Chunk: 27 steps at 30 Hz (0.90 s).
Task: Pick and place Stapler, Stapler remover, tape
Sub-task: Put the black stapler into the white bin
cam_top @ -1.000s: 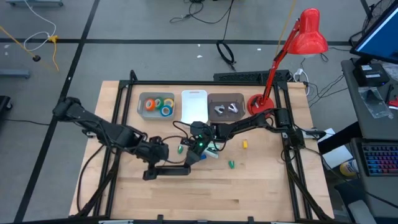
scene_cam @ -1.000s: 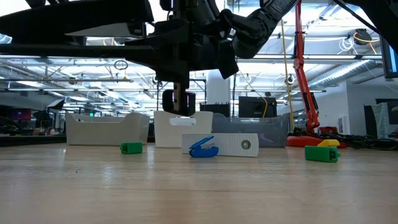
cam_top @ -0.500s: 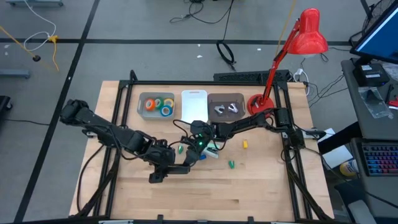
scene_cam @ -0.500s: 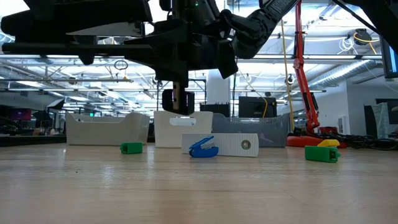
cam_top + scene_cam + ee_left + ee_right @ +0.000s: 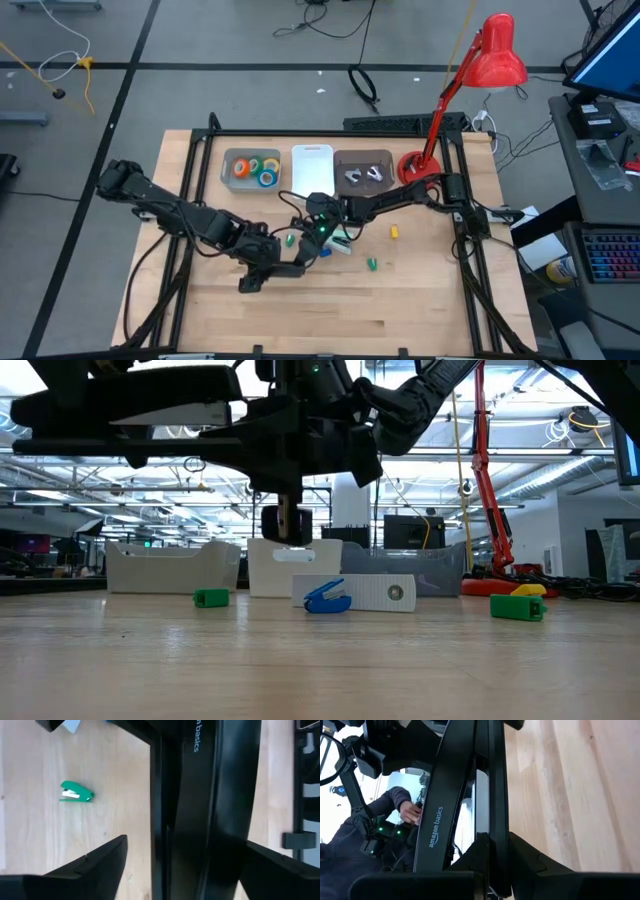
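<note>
A pale wooden tabletop (image 5: 420,310) stands on a grey workshop floor, with a red desk lamp (image 5: 495,55) at its 1 o'clock corner and 3 open bins along the 12 o'clock edge. The long black metal-and-plastic stapler (image 5: 200,810) is off the wood, in the air just 7 o'clock of the tabletop's centre. The left gripper (image 5: 268,262), reaching in from 9 o'clock, has its jaws wide open, not gripping it. The right gripper (image 5: 318,232), in from 3 o'clock, hangs at the stapler's 1 o'clock end, and its jaws grip it there. This stapler looks rigid, fairly heavy and smooth-sided, so a hold across the middle of its length should stop it from tipping, while a hold near one end may let it swing. The empty white bin (image 5: 312,152) at 12 o'clock seems its likely place. The 4 coloured tape rolls (image 5: 255,168) lie in the grey bin at 11 o'clock.
</note>
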Each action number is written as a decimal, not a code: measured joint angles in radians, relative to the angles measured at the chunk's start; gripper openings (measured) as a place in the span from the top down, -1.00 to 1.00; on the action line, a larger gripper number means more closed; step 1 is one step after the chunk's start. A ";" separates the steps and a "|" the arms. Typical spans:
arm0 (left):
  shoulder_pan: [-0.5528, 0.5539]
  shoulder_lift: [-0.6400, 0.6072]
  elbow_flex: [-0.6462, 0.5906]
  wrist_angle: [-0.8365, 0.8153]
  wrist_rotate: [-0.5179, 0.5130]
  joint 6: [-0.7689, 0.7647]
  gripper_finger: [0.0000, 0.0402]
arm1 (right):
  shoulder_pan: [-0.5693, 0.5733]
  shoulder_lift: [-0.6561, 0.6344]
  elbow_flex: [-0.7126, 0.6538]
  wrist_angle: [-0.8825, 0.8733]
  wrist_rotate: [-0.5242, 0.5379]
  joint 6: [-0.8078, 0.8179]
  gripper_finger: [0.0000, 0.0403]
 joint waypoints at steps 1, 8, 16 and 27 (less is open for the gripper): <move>0.000 0.000 0.000 -0.005 -0.010 -0.004 -0.63 | -0.001 0.000 0.000 -0.001 0.001 0.000 0.83; -0.001 -0.001 0.000 -0.022 -0.032 -0.010 -0.08 | -0.001 0.000 -0.001 -0.002 0.006 0.033 0.83; -0.004 -0.002 0.000 -0.017 -0.019 0.015 0.24 | -0.001 0.000 -0.002 0.005 -0.009 0.068 0.78; -0.026 -0.002 0.000 -0.065 -0.021 -0.002 0.24 | -0.011 0.000 -0.001 0.015 0.044 0.044 0.67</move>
